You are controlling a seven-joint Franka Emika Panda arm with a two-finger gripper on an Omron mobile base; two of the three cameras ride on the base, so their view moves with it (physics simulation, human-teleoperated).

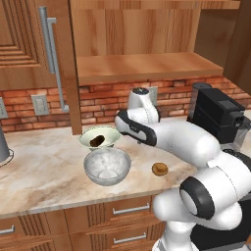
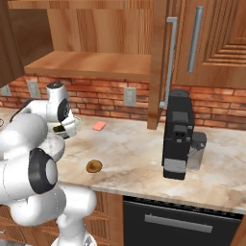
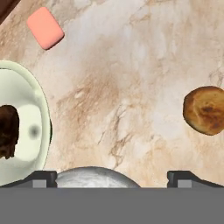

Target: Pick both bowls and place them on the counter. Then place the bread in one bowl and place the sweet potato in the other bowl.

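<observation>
With the sweet potato point(image 3: 8, 131) already bowled, the empty, spread gripper point(image 3: 112, 177) hovered beside the bread point(image 3: 204, 110), probably its next pick.

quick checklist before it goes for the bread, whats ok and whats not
1. Both bowls on the counter: ok; cream-white bowl and grey bowl stand side by side.
2. Sweet potato in the cream-white bowl: ok.
3. Grey bowl free for the bread: ok, nothing inside.
4. Bread reachable: ok, alone on bare counter right of the grey bowl.
5. Gripper open, nothing held: ok.
6. Fingers lined up over the bread: not ok; in the hand view it sits off to the right.
</observation>
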